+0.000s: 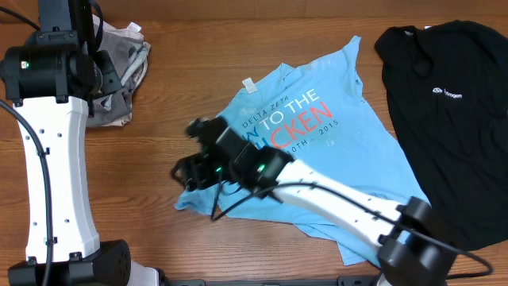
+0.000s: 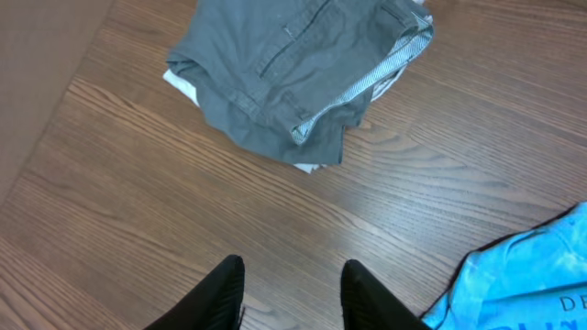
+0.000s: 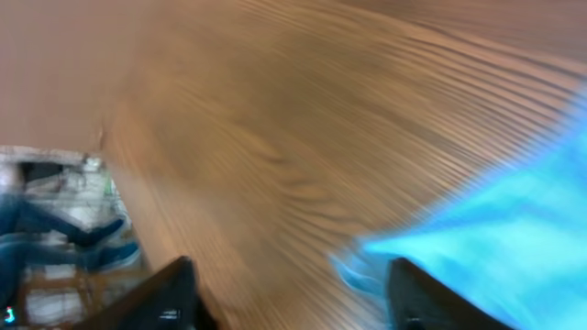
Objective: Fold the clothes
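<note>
**Right hand wide at the blue shirt's left edge, left hand idle by the grey pile**

We found the light blue T-shirt (image 1: 357,143) lying rumpled in the middle of the table (image 1: 198,48), coral-and-white letters up, and judged it far from a tidy fold. The right gripper (image 1: 190,149) reached across it to the left edge, fingers spread wide with nothing between them. Its wrist view was smeared, so we could only suppose it was moving fast, well above the table and still opening. The left gripper (image 2: 289,289) hung over bare wood between the grey pile (image 2: 293,64) and the shirt's corner, narrowly parted and empty, probably parked there to leave the right arm room. The black shirt (image 1: 452,103) lay aside on the right.
</note>
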Controlling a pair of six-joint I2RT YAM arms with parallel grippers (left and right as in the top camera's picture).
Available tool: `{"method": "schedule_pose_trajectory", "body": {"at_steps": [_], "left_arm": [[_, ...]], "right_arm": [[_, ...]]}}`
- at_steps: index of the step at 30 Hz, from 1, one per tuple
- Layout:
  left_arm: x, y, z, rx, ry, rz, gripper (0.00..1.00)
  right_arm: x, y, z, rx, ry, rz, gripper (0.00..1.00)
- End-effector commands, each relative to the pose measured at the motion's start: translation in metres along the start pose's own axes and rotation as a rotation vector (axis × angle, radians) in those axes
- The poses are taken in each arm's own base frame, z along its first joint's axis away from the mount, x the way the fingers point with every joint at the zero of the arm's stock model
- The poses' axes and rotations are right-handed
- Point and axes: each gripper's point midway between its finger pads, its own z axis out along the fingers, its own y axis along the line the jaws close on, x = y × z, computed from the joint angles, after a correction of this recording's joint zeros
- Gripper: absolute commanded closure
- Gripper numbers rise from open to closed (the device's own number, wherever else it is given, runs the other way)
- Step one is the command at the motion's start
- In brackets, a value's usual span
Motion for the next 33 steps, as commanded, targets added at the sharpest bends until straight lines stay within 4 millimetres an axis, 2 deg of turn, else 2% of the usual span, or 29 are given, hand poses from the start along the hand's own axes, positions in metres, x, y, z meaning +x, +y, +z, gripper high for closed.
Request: {"method": "schedule_pose_trajectory", "body": {"at_steps": [1, 3, 6, 9, 12, 15, 21, 26, 31, 33], "left_arm": [[-0.003, -0.011, -0.007, 0.082, -0.005, 0.023, 0.60], [0.002, -0.026, -0.009, 0.167, 0.017, 0.065, 0.59], [0.015, -0.045, -0.013, 0.271, 0.067, 0.118, 0.57], [0.036, -0.061, -0.016, 0.334, 0.141, 0.172, 0.55], [0.061, -0.071, -0.013, 0.336, 0.218, 0.228, 0.52], [0.085, -0.082, -0.007, 0.334, 0.291, 0.283, 0.51], [0.162, -0.113, 0.013, 0.335, 0.479, 0.451, 0.53], [0.219, -0.122, 0.035, 0.275, 0.578, 0.548, 0.52], [0.275, -0.132, 0.051, 0.337, 0.703, 0.574, 0.53], [0.291, -0.132, 0.064, 0.337, 0.711, 0.587, 0.53]], "right_arm": [[-0.059, -0.003, -0.080, 0.037, -0.164, 0.051, 0.16], [-0.067, -0.023, -0.115, 0.108, -0.184, 0.120, 0.11], [-0.068, -0.053, -0.167, 0.200, -0.199, 0.216, 0.08], [-0.054, -0.090, -0.215, 0.294, -0.201, 0.339, 0.00], [-0.035, -0.123, -0.249, 0.376, -0.192, 0.465, 0.00], [-0.024, -0.146, -0.263, 0.426, -0.179, 0.549, 0.00], [-0.021, -0.185, -0.278, 0.533, -0.194, 0.611, 0.00], [-0.022, -0.204, -0.288, 0.596, -0.216, 0.619, 0.00], [-0.023, -0.213, -0.296, 0.615, -0.233, 0.613, 0.00], [-0.024, -0.215, -0.298, 0.617, -0.237, 0.617, 0.01]]}}
